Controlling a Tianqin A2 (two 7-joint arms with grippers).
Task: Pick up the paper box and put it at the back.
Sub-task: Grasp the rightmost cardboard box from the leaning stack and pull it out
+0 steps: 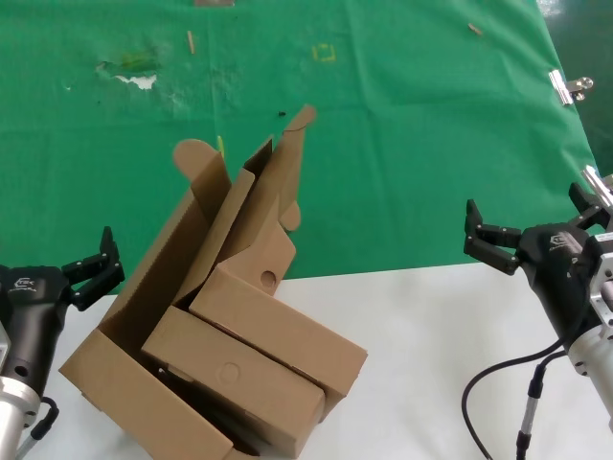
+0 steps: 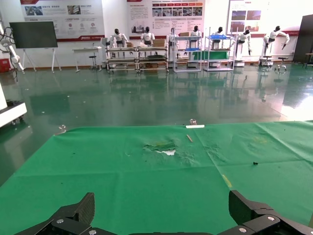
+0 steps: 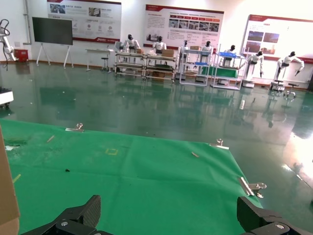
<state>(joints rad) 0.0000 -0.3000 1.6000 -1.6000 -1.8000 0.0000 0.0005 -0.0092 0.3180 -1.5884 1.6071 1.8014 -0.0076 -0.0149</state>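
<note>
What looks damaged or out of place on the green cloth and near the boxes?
The green cloth has a torn, scuffed patch at its far left, showing white beneath. The large carton lies tipped, straddling the cloth edge, with the paper box and a second box askew inside. Both tools, left and right, are open and hold nothing.

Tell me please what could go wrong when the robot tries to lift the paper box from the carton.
The paper box lies tilted inside the large carton, against a similar box, so a grip might catch the wrong box or drag both. The carton's tall flaps rise beside it and could snag a lift. Both the left gripper and right gripper are open and apart from it.
</note>
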